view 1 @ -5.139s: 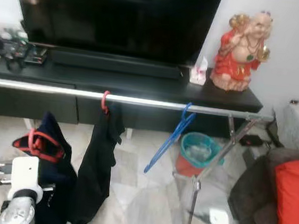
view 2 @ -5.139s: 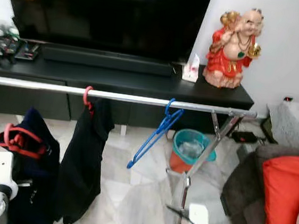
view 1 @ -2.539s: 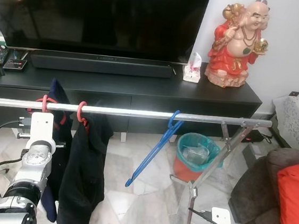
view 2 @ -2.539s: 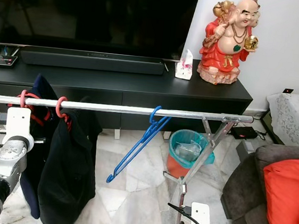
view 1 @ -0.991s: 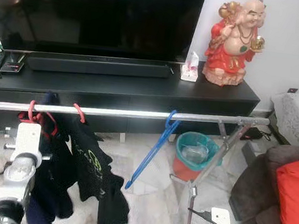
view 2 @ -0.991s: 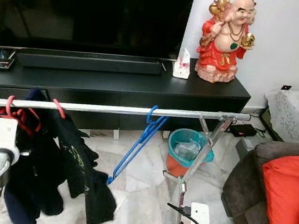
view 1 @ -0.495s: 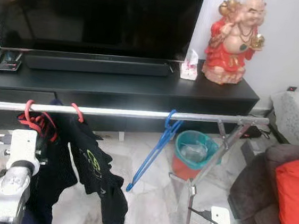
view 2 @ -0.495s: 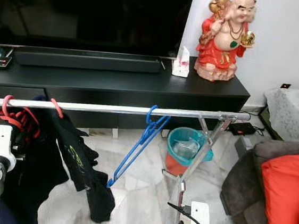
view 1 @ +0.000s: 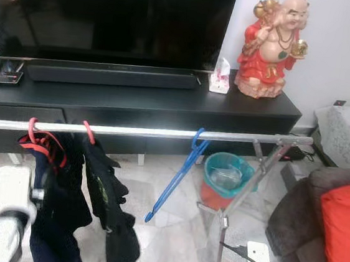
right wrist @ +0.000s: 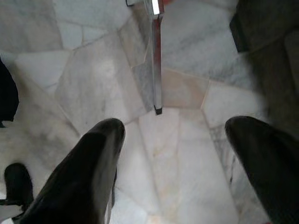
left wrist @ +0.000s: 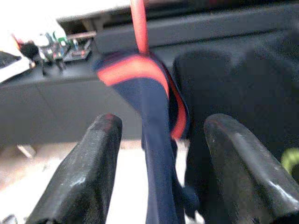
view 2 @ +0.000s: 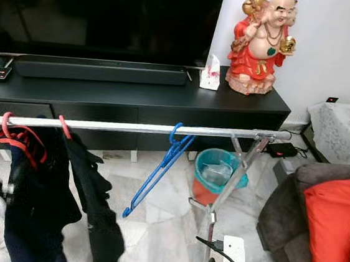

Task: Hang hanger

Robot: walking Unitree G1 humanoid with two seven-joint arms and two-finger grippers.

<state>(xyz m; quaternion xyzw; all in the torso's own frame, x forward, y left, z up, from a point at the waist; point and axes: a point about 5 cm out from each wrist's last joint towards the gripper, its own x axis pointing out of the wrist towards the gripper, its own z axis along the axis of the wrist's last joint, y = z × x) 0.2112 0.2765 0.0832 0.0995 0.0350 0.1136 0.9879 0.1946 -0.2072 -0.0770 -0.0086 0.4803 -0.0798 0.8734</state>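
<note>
Three hangers (view 1: 179,178); two garments (view 1: 107,211).

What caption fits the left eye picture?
Two clothed red hangers and one bare blue hanger hang on the metal rail.

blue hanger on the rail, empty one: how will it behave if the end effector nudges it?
The blue hanger probably swings freely: it hangs by its hook alone, already tilted. It looks thin and bare, so likely light and fairly stiff. The metal rail looks smooth, so it may slide sideways.
</note>
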